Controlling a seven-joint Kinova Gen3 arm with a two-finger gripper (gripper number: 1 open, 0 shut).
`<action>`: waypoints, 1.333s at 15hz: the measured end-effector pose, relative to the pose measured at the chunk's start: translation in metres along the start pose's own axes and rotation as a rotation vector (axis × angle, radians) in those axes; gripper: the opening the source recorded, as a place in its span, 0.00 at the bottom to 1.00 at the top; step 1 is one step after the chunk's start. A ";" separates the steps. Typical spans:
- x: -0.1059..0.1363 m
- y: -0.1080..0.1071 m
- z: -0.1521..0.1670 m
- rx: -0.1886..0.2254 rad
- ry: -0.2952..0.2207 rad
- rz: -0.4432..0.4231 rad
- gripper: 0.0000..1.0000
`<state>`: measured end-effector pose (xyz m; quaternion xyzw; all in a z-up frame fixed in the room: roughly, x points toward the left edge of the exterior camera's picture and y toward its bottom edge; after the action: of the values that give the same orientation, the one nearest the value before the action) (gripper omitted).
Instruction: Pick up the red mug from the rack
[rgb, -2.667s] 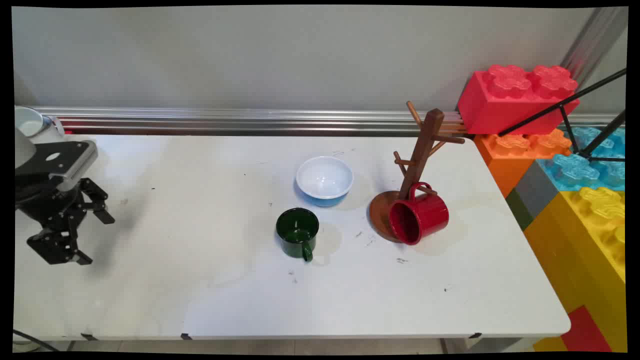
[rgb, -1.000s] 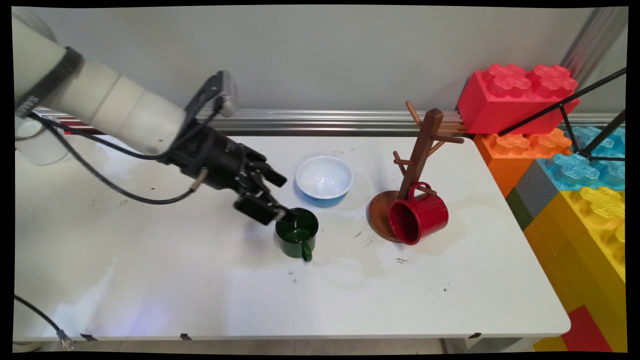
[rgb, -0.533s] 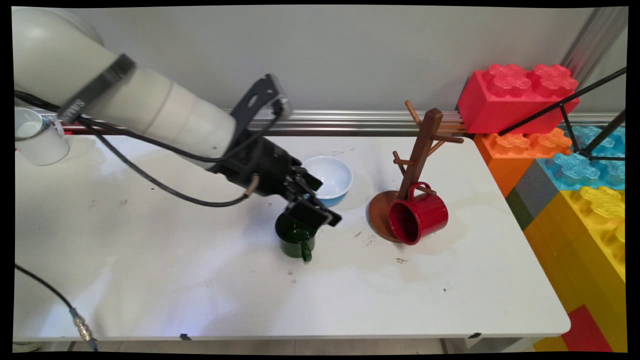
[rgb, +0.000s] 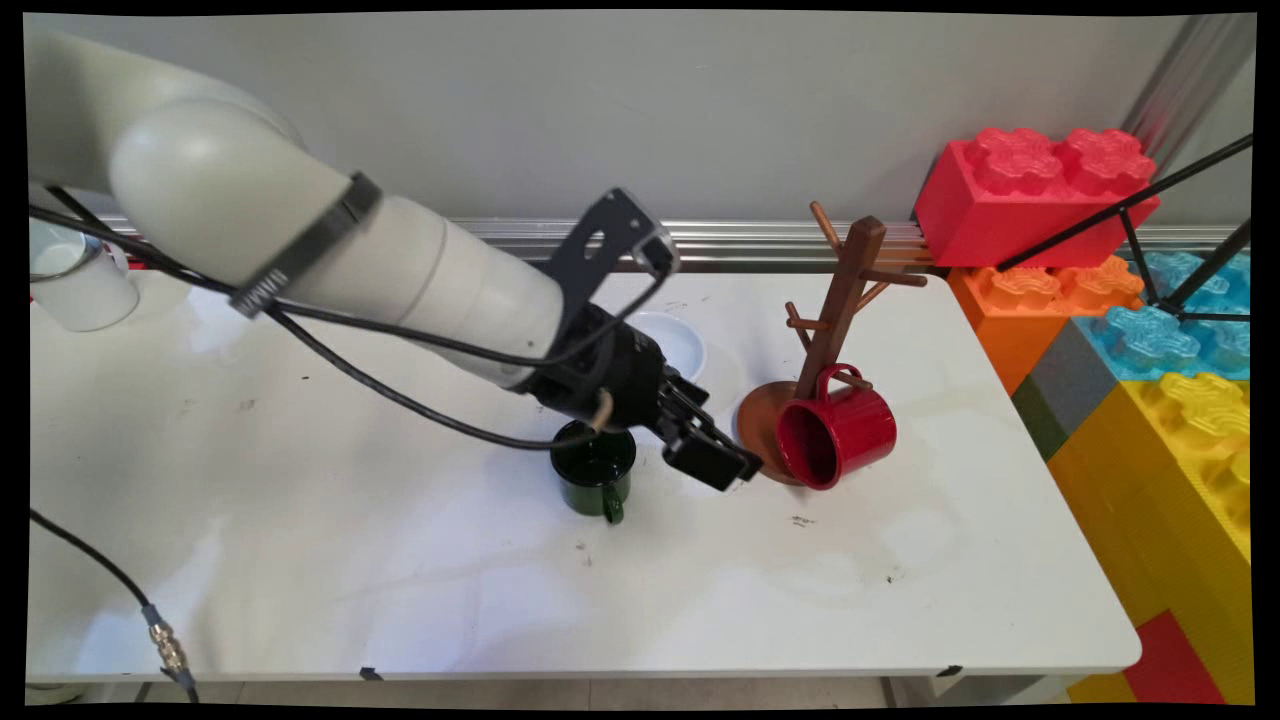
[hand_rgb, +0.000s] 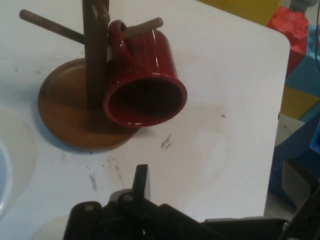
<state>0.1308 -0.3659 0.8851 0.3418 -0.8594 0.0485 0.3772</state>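
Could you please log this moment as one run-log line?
claw: empty, above table | nearest: red mug hanging on wooden mug tree | left of claw: green mug | partly hidden: bowl

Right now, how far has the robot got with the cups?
Done: the shiny red metal mug hangs by its handle on a peg of the brown wooden mug tree. In hand: nothing; the black end effector hovers between that tree's base and the dark green mug, carrying no cup. Maybe left: the green mug stands unhung on the white table.
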 end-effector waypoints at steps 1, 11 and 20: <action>-0.001 0.002 0.006 0.000 0.004 -0.008 1.00; -0.019 0.010 0.060 0.006 0.032 -0.061 1.00; -0.025 0.010 0.101 0.012 0.083 -0.118 1.00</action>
<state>0.0745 -0.3787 0.7980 0.3920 -0.8210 0.0454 0.4127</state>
